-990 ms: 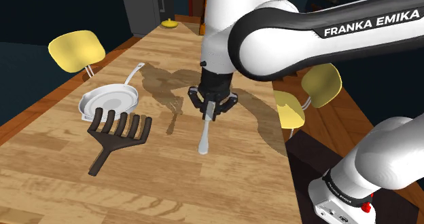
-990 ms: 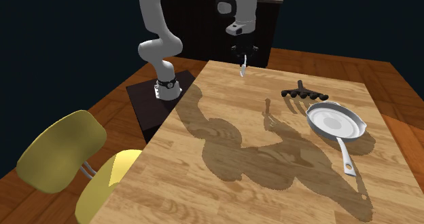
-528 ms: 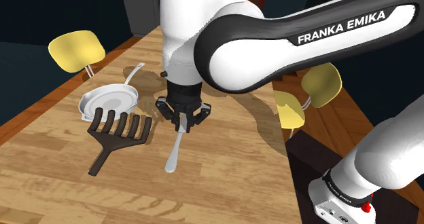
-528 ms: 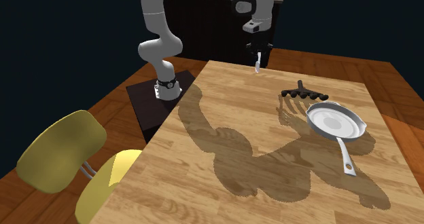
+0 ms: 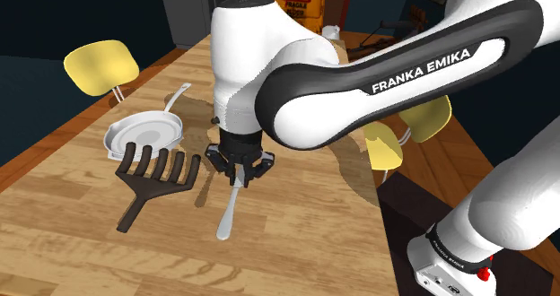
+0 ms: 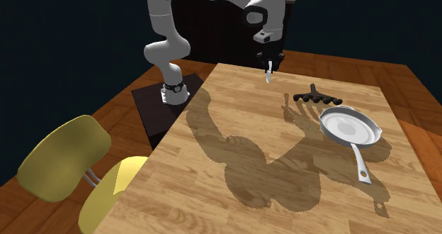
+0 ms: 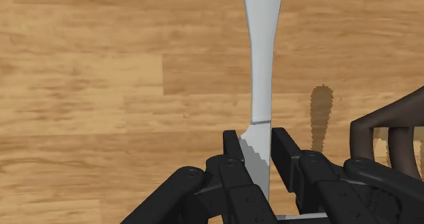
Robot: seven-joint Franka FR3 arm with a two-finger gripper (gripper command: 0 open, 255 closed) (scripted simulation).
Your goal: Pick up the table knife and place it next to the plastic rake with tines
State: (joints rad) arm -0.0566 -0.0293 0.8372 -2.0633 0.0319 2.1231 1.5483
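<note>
Above wooden table (image 7: 102,87), tool (image 7: 256,137) partly hides clasped knife (image 7: 263,53).

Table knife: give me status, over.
All-black gripper shut on the grey table knife, clasped by the blade. Knife hangs above the wooden table, beside the dark tined rake. White frying pan lies beyond the rake, out of the way.

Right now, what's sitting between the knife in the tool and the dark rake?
Nothing. In the shoulder view, only bare wooden table with a shadow on it separates the knife from the rake.
</note>
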